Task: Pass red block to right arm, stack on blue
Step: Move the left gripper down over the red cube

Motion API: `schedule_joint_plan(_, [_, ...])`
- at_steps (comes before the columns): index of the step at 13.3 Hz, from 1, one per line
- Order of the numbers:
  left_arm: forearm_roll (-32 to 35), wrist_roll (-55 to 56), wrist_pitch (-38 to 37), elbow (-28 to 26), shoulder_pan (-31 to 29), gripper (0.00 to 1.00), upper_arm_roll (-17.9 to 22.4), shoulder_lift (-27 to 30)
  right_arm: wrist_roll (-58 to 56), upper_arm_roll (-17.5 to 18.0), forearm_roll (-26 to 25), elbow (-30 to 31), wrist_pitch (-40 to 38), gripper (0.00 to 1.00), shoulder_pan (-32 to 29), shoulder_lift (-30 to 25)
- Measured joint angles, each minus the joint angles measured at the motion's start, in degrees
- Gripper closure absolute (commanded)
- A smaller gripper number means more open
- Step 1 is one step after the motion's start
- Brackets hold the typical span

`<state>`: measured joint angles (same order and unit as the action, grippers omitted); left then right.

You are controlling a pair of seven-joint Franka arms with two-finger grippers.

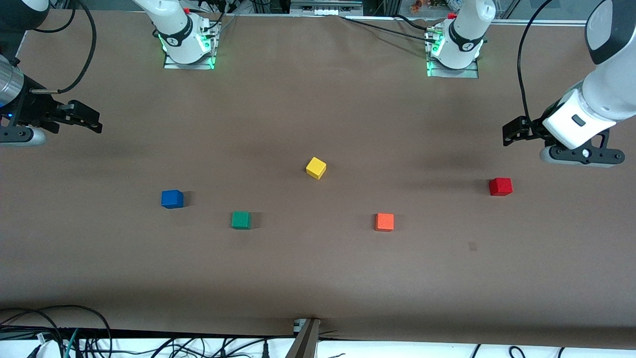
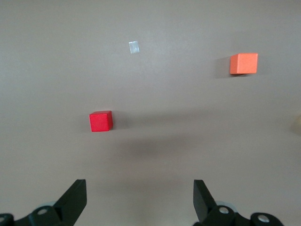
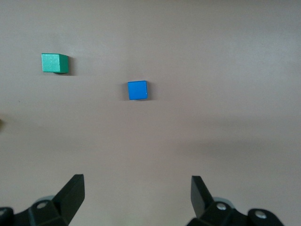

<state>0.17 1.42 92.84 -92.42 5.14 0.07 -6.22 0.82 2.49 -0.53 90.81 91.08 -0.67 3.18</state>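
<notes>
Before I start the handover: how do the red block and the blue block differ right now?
The red block is bright red; the blue block is blue. The red block lies toward the left arm's end of the table, with the open left gripper nearby in the air; the blue block lies toward the right arm's end, with the open right gripper nearby. Both are same-size cubes, flat on the table, untouched.

- brown surface (image 1: pixel 318 278) fills pretty much the whole frame
- five cubes sit on it, all apart: blue (image 1: pixel 172 199), green (image 1: pixel 241 220), yellow (image 1: pixel 316 167) in the middle, orange (image 1: pixel 384 222), red block (image 1: pixel 500 186) at right
</notes>
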Motion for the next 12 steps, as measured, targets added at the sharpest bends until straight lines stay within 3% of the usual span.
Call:
schedule_joint_plan(6, [0.00,0.01,-1.73,0.15,-0.98,0.00,0.61,-3.22,0.00,0.00,0.00,0.00,0.00,0.00,0.00,0.00])
schedule_joint_plan(12, [1.03,-0.47,-1.25,5.79,-2.70,0.00,0.74,-9.89,0.00,0.00,0.00,-0.01,0.00,0.00,0.00,0.00])
